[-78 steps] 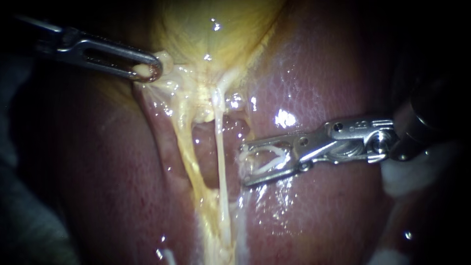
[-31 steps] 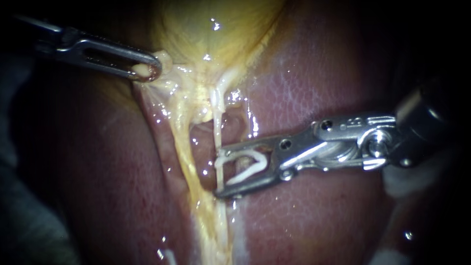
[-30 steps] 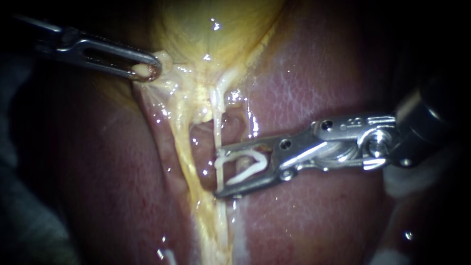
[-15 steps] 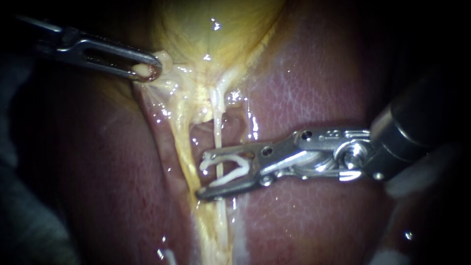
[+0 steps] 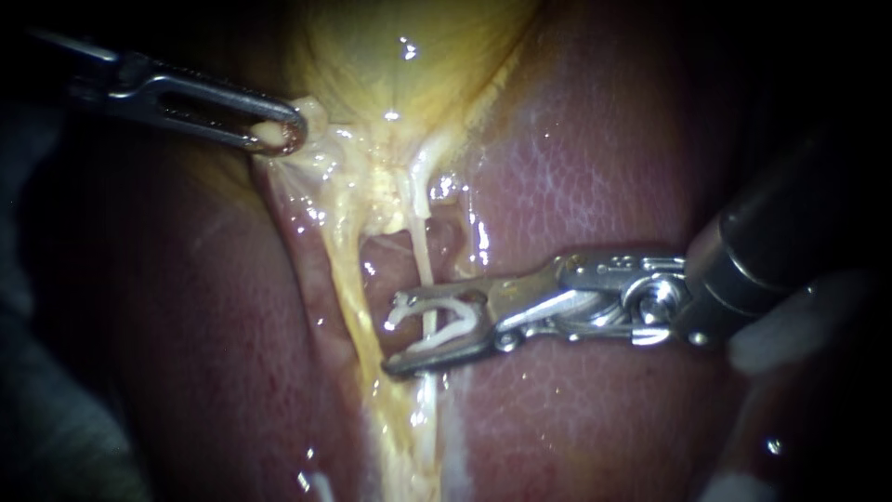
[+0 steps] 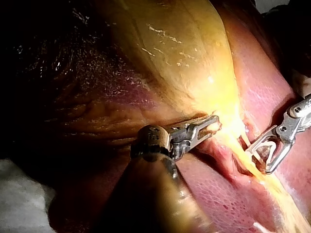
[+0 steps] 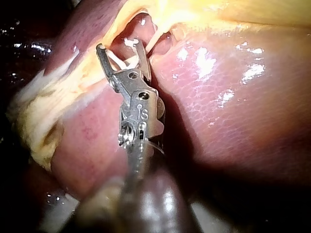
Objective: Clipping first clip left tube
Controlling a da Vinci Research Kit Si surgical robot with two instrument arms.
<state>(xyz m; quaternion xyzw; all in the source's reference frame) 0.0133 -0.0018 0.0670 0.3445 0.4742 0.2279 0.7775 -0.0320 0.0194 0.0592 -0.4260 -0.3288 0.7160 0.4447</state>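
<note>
My right instrument (image 5: 388, 335) comes in from the right, and a white clip (image 5: 446, 327) sits open between its two jaws, which stand apart. A thin pale tube (image 5: 420, 251) runs down from the gallbladder (image 5: 418, 56) and passes through the open clip, between the jaws. The right wrist view shows the same jaws (image 7: 119, 46) straddling that tube. At the upper left, my left instrument (image 5: 279, 135) is shut on pale tissue at the gallbladder's neck and holds it taut; the left wrist view shows this grip (image 6: 211, 124) too.
A yellow fatty strand (image 5: 346, 270) runs down just left of the tube. Wet red-brown liver (image 5: 595, 167) surrounds both. A white gauze-like patch (image 5: 790, 325) lies under the right instrument's shaft.
My right instrument has moved left from beside the tube until its clip straddles the tube. In the last half second the tube came to lie deeper in the clip. The left instrument has held still.
</note>
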